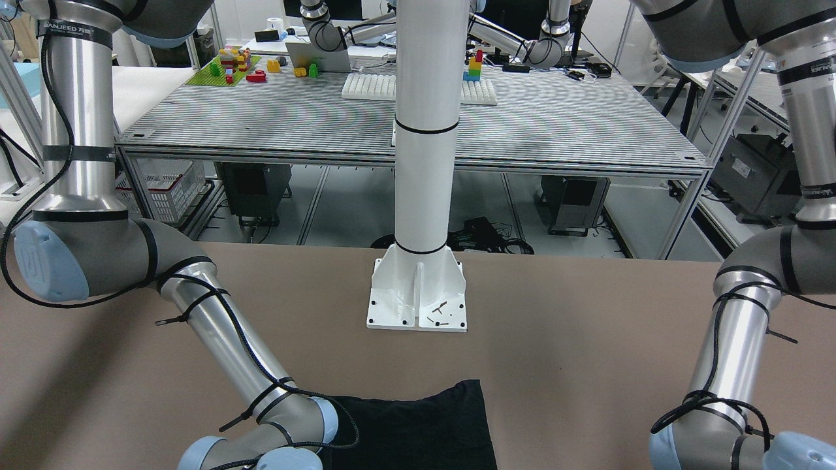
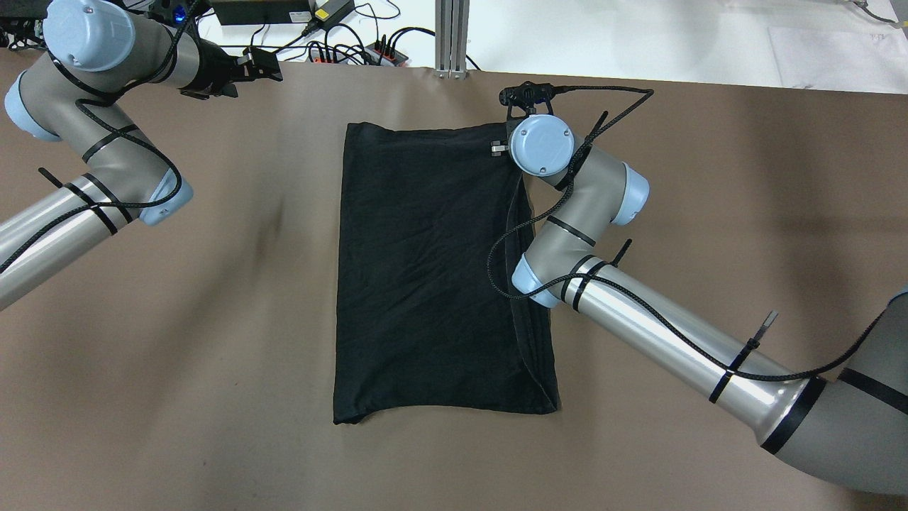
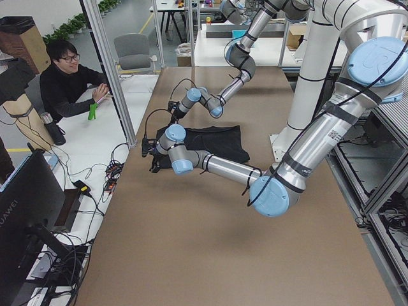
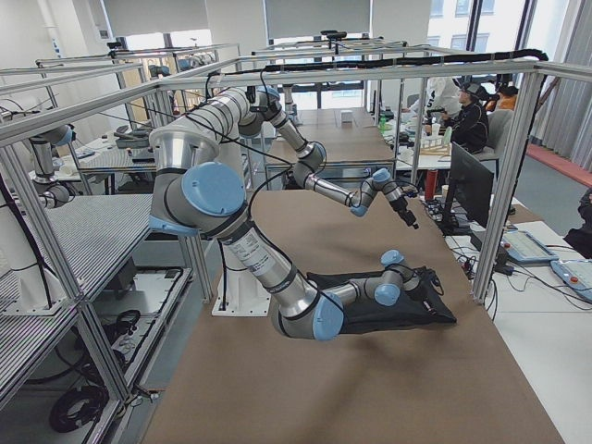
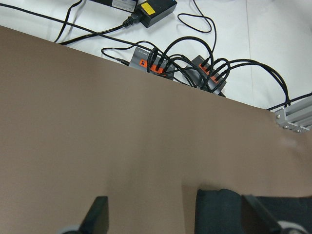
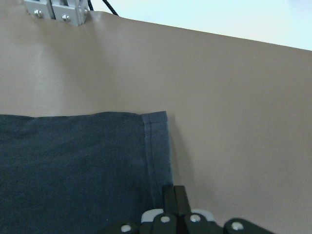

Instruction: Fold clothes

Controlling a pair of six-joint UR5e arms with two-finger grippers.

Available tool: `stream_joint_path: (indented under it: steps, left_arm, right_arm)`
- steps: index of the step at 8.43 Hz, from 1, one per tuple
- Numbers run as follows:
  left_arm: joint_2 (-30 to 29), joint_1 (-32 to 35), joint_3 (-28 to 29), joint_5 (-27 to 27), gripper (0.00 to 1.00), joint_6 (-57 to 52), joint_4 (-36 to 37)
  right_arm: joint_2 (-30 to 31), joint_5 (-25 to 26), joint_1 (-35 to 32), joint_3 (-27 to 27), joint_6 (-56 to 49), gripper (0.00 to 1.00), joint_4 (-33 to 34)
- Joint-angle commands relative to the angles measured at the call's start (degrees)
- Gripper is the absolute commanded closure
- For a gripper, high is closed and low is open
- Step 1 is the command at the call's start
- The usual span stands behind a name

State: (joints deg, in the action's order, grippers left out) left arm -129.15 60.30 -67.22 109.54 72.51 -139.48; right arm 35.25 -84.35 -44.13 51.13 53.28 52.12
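Note:
The black T-shirt [image 2: 433,270] lies flat on the brown table, folded into a long rectangle; its print is hidden. It also shows in the front-facing view [image 1: 418,424]. My right gripper [image 2: 499,147] is at the shirt's far right corner. In the right wrist view its fingers [image 6: 173,195] are shut on the hemmed edge of the shirt [image 6: 73,156]. My left gripper [image 2: 273,67] is open and empty above the far table edge, left of the shirt. In the left wrist view it [image 5: 178,219] has its fingers wide apart, with the shirt's corner [image 5: 219,209] between them below.
Power strips and cables [image 5: 156,66] lie on the white desk beyond the table's far edge. An aluminium post [image 2: 450,35] stands at that edge. The white pillar base [image 1: 417,297] is bolted on the robot's side. A seated person [image 3: 67,83] is beside the table.

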Motion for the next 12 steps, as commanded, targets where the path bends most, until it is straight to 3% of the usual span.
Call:
stream_joint_path:
  steps: [1,2,3,4,12]
  left_arm:
    - [-1.19,-0.01,1.65,-0.03,0.05,0.0,0.08]
    - [-1.28,0.08,2.0,-0.03,0.05,-0.09,0.08]
    - [-1.28,0.08,2.18,-0.03,0.05,-0.09,0.08]
    - [-1.45,0.08,2.18,-0.03,0.05,0.0,0.08]
    - [-1.28,0.35,2.71,0.24,0.05,0.09,-0.44]
  right_arm:
    - [1.31,-1.78,-1.22,0.81,-2.04,0.99,-0.09]
    - [1.31,-1.78,-1.22,0.81,-1.95,0.88,-0.09]
    - [1.31,-1.7,-1.22,0.81,-1.95,0.41,0.0]
    - [1.31,-1.69,-1.22,0.81,-1.87,0.06,-0.09]
    - [1.39,-7.67,0.36,8.72,7.45,0.06,-0.71]
